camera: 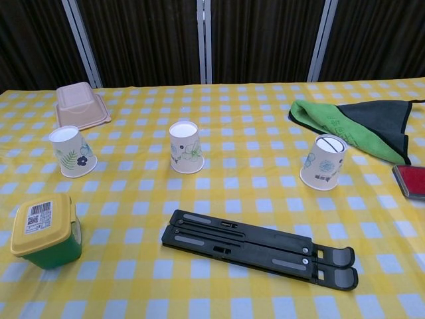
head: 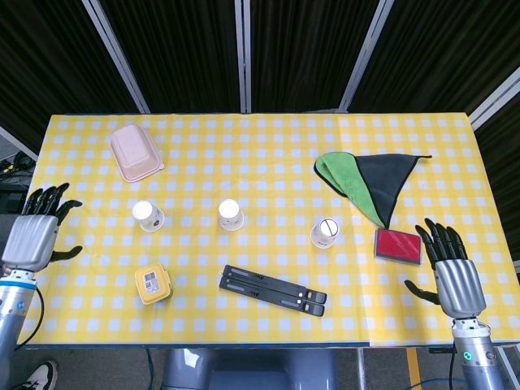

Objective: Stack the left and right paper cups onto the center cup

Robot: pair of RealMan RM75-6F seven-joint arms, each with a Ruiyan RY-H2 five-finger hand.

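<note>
Three paper cups stand upside down in a row on the yellow checked table. The left cup (head: 148, 215) (camera: 71, 151) has a leaf and flower print. A similar print marks the center cup (head: 231, 214) (camera: 186, 147). Further right stands the right cup (head: 325, 232) (camera: 323, 163), with a dark line across its upturned base. My left hand (head: 34, 234) hovers at the table's left edge, open, well left of the left cup. My right hand (head: 449, 271) is open at the near right corner, right of the right cup. Neither hand shows in the chest view.
A black folded stand (head: 272, 290) (camera: 259, 248) lies in front of the cups. A yellow-lidded green tub (head: 153, 283) (camera: 45, 230) sits near the left cup. A pink lidded box (head: 136, 152) is at the back left; a green and black cloth (head: 367, 182) and a red pad (head: 398, 245) lie right.
</note>
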